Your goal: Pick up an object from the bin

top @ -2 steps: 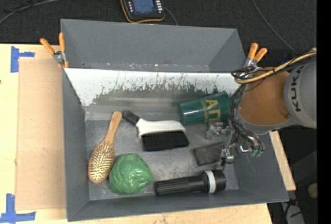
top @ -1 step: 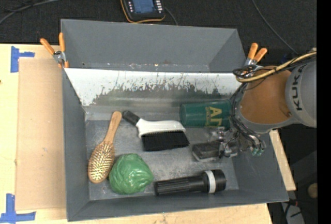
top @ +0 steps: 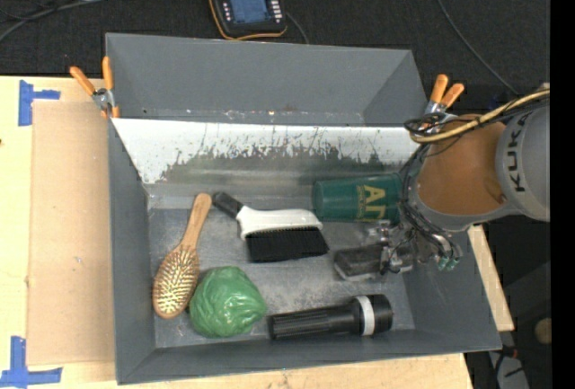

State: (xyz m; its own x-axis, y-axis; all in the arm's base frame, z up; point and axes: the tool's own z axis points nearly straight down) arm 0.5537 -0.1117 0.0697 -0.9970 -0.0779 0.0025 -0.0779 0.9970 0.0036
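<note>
- Nearest, a black cylinder (top: pixel 331 321) with a white band is seen along the front wall of the bin (top: pixel 296 360).
- Just behind it, the gripper (top: pixel 388 254) is set low at the bin's right side, against a small dark grey block (top: pixel 356 263); contact can't be confirmed.
- Gripper opening: cannot be told.
- Step judged: grasp at the block. A firm close and a straight lift are called for next.
- Farthest, a green can (top: pixel 358 198) is seen on its side.

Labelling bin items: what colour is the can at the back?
The can is dark green with yellow lettering, camera view.
</note>
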